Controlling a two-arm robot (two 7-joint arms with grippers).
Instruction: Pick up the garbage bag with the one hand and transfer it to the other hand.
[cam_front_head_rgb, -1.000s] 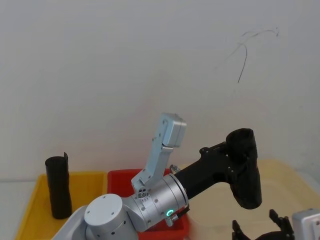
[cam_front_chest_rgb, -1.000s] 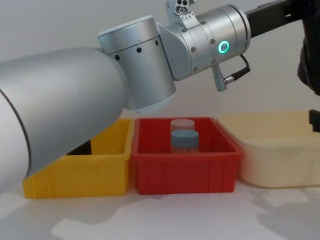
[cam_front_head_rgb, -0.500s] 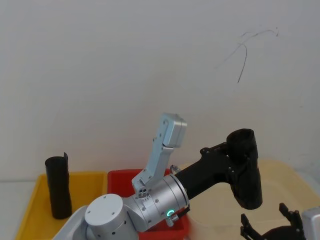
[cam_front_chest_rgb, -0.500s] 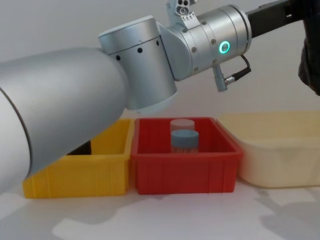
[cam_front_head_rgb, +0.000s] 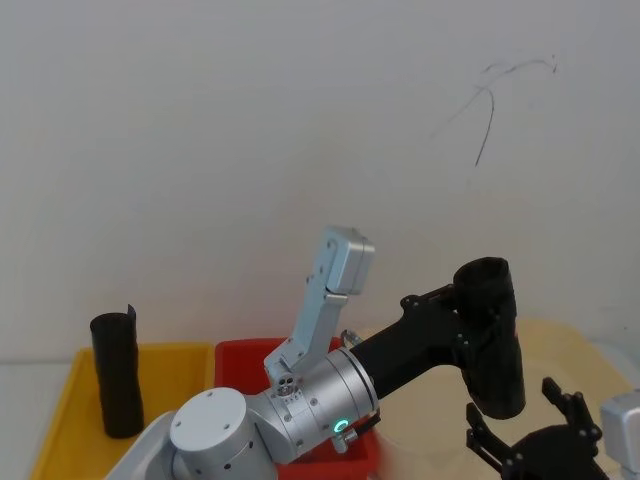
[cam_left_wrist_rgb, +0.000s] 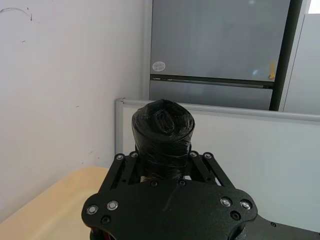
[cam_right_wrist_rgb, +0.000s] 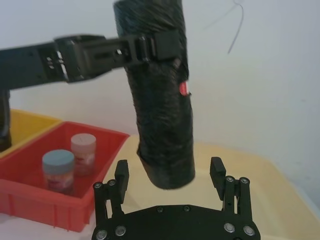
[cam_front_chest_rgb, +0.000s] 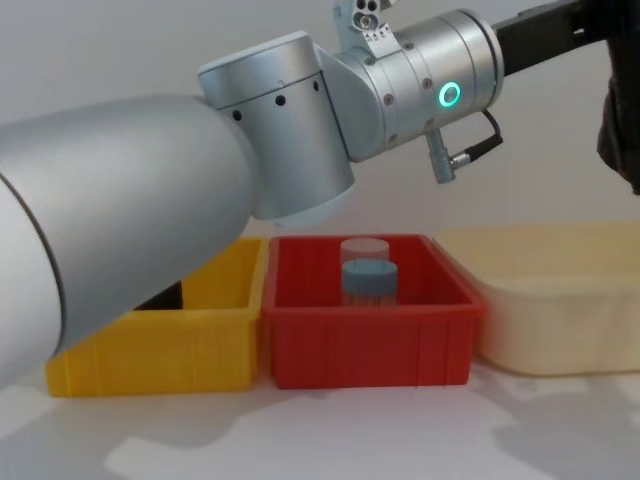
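Observation:
The garbage bag (cam_front_head_rgb: 495, 345), a black crinkled roll, hangs upright in the air above the cream bin (cam_front_head_rgb: 575, 350). My left gripper (cam_front_head_rgb: 478, 325) is shut on its upper half, and the clamp on the roll also shows as the left gripper (cam_right_wrist_rgb: 150, 45) in the right wrist view. From the left wrist view the garbage bag (cam_left_wrist_rgb: 162, 130) rises out between the left gripper (cam_left_wrist_rgb: 162, 159) fingers. My right gripper (cam_front_head_rgb: 527, 428) is open just below the roll. There the garbage bag (cam_right_wrist_rgb: 160, 105) has its lower end between the spread fingers of the right gripper (cam_right_wrist_rgb: 169, 167), untouched.
A red bin (cam_front_chest_rgb: 370, 345) holds a blue-capped jar (cam_front_chest_rgb: 369, 280) and a clear jar (cam_front_chest_rgb: 363, 248). To its left a yellow bin (cam_front_chest_rgb: 160, 350) holds another black roll (cam_front_head_rgb: 117, 375). The cream bin (cam_front_chest_rgb: 560, 310) stands to the right. My left arm (cam_front_chest_rgb: 200, 180) spans the space above the bins.
My right gripper has risen and shifted right, closing in on the roll's lower end. The left arm and the roll have stayed still.

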